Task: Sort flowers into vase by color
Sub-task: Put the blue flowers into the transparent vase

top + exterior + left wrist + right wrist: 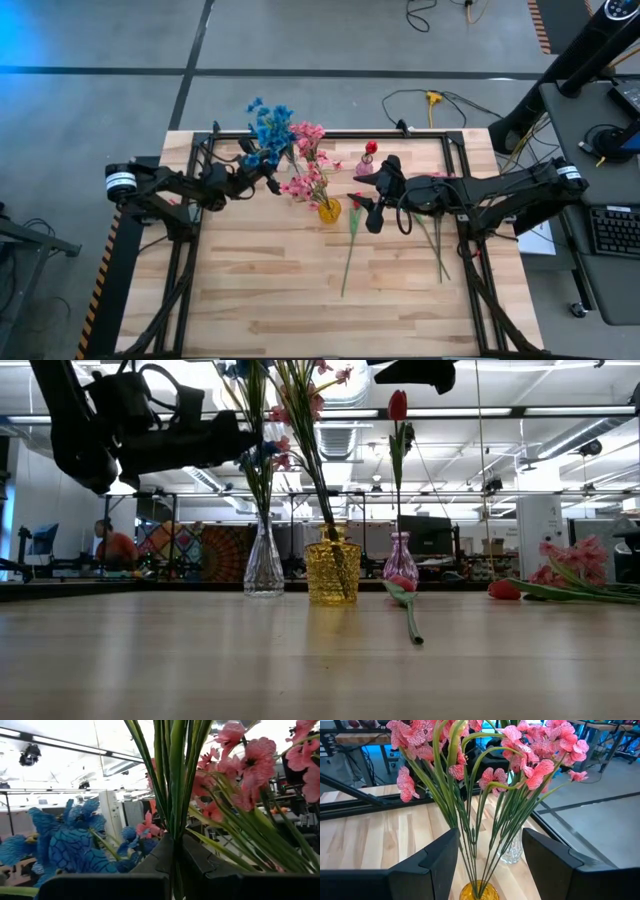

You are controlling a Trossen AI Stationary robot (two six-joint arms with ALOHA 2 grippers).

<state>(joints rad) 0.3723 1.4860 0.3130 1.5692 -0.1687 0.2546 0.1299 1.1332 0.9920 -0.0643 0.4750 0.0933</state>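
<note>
Already the left tool (pixel 272 183), clamped on green stems, hovers by the clear vase (pixel 263 565) of blue flowers (pixel 268 128); pink flowers (pixel 308 160) fill the yellow vase (pixel 329 210). Rightward, one red flower (pixel 371 148) stands in its pink vase (pixel 400 563), the right tool (pixel 362 205) gapes empty, and several stems (pixel 350 250) lie unsorted on the desk (pixel 280 300).

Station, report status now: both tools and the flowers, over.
Left tool shut on blue flower stem above clear vase. Right tool open facing pink flowers in yellow vase. Loose flowers on table.

Left fingers (pixel 172 865) shut, right fingers (pixel 440 855) apart.
</note>
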